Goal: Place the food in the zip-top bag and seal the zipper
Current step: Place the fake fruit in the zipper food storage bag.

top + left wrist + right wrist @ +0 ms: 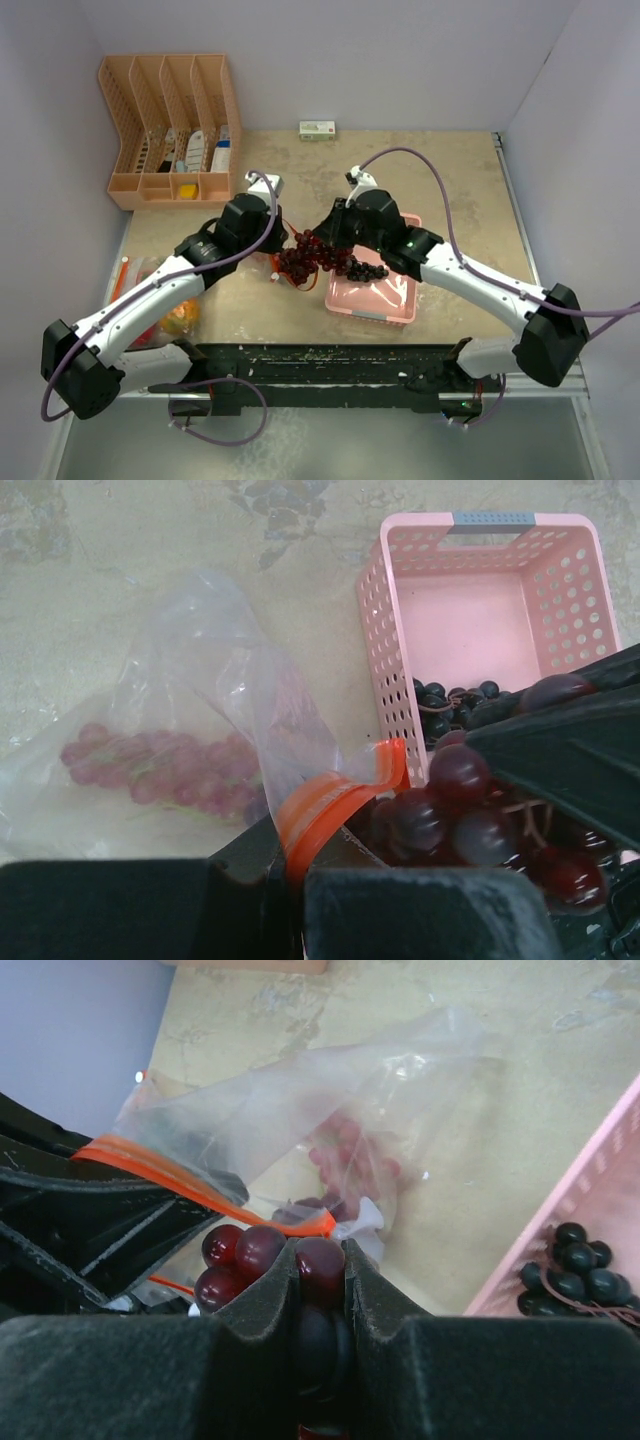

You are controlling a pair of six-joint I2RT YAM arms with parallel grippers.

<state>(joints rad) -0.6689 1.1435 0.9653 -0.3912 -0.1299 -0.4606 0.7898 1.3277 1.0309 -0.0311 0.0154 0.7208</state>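
Grapes [150, 770] inside the zip-top bag [215, 695]: only a pink blur through plastic. Red grape bunch [250, 1255] mostly buried behind the fingers of the right gripper [320, 1260]. Dark grape bunch [452, 702] half behind the pink basket [385, 630] wall. Organizer [118, 110] contents, too small to name.

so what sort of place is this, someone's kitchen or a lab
Probably a robot test cell, not a kitchen: plain lilac-grey walls box in a mottled beige table, two white-and-black robot arms sit at its near edge, and the food is a toy red grape bunch.
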